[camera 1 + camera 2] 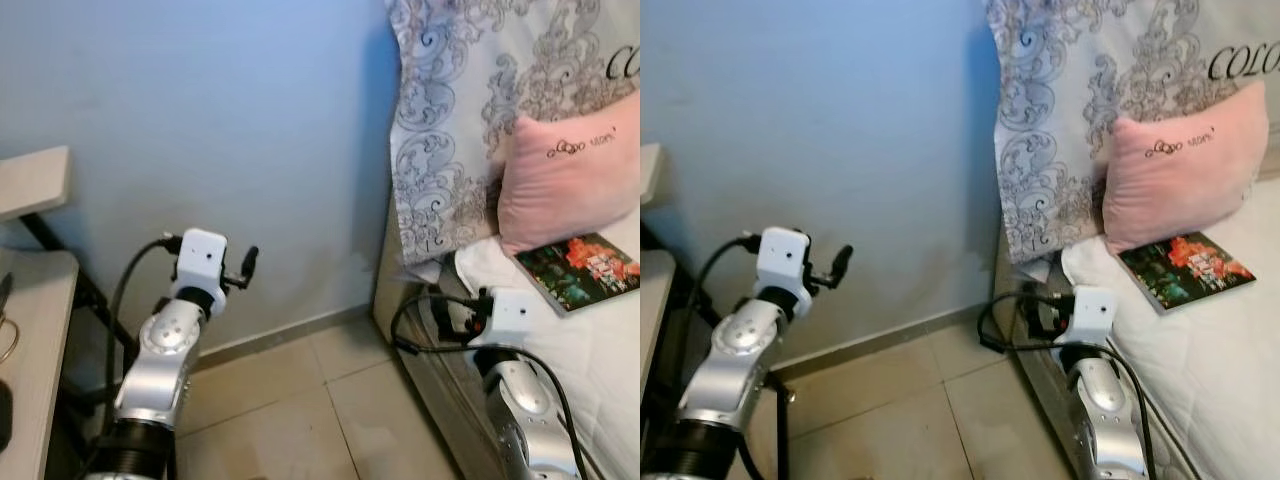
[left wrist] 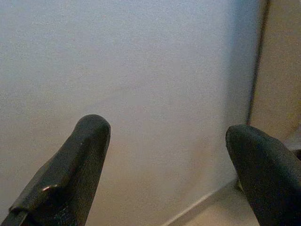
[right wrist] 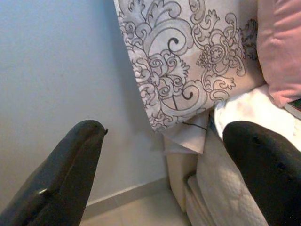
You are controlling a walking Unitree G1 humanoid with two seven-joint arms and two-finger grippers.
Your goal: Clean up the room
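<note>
Both claws are wide open and hold nothing: the left claw (image 2: 164, 174) faces the wall (image 1: 250, 130), the right claw (image 3: 164, 174) the bed (image 1: 600, 360). A book (image 1: 580, 272) lies beside the pink pillow (image 1: 570, 170). Reaching may bump the bed's edge.

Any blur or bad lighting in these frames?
Head views: soft and hazy, brighter on the bed side, the book cover and pink pillow lettering fuzzy, soft shadow where the wall meets the patterned pillow. Both wrist views: near black fingers soft and out of focus, backgrounds clear.
</note>
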